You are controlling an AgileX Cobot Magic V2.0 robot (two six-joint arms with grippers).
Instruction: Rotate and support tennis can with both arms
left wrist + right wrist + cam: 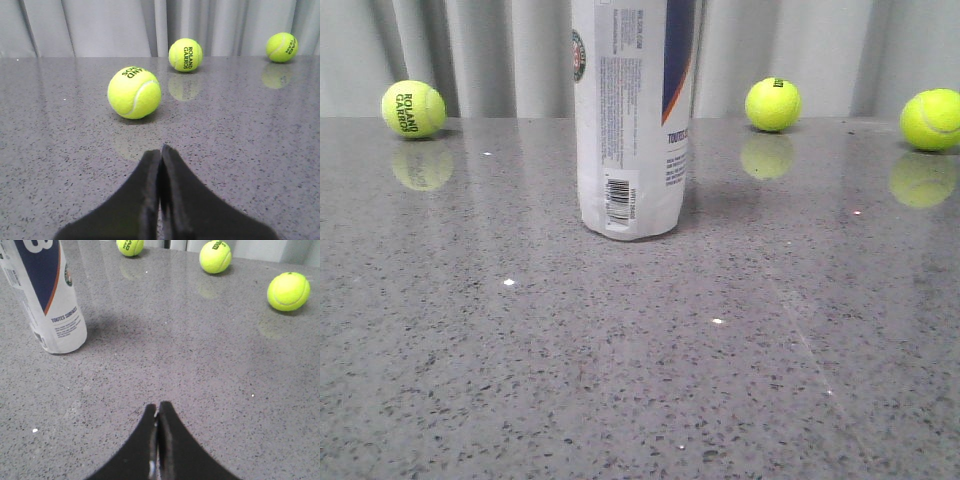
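Tennis can (632, 120) upright, top cut off, left fingers (160, 165) and right fingers (158, 415) pressed together, empty

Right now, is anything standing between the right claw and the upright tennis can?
Nothing visible. In the right wrist view, bare grey speckled tabletop lies between the shut right claw and the white-labelled clear plastic tennis can; the yellow-green tennis balls sit off to the other side.

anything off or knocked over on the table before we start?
Nothing stands out. The tennis can stands upright on the grey table, label intact, no dents visible. Loose tennis balls sit apart near the curtain, none touching the can. Left gripper and right gripper are shut, empty, clear of everything.
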